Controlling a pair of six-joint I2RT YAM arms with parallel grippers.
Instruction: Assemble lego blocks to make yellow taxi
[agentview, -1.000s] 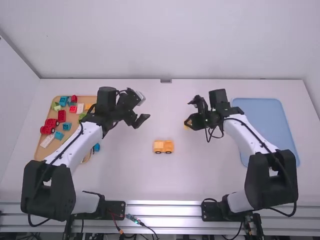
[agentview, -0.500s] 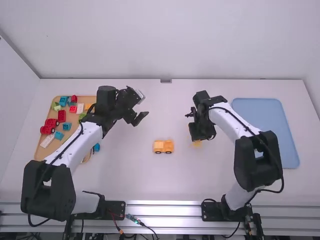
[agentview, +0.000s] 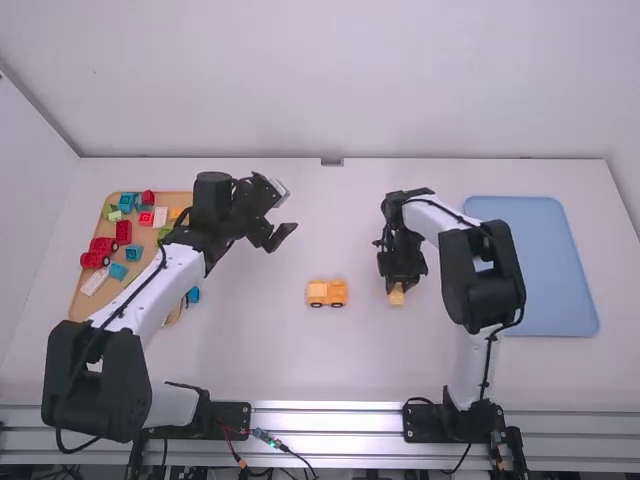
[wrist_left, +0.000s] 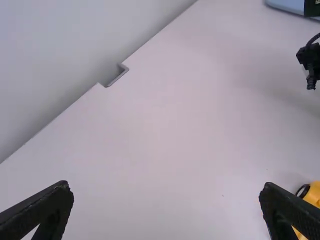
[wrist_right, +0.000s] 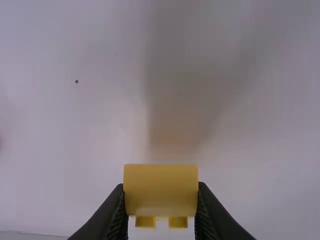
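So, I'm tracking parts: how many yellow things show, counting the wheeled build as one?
3: the wheeled build near the centre, a block in the right gripper, and another on the wooden tray beside the left arm, which may hide more.

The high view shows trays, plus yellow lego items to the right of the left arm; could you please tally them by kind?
Flat trays: 2, the tan tray and the blue tray
Yellow wheeled lego car: 1
Yellow lego block, held by the right gripper: 1
Total: 4
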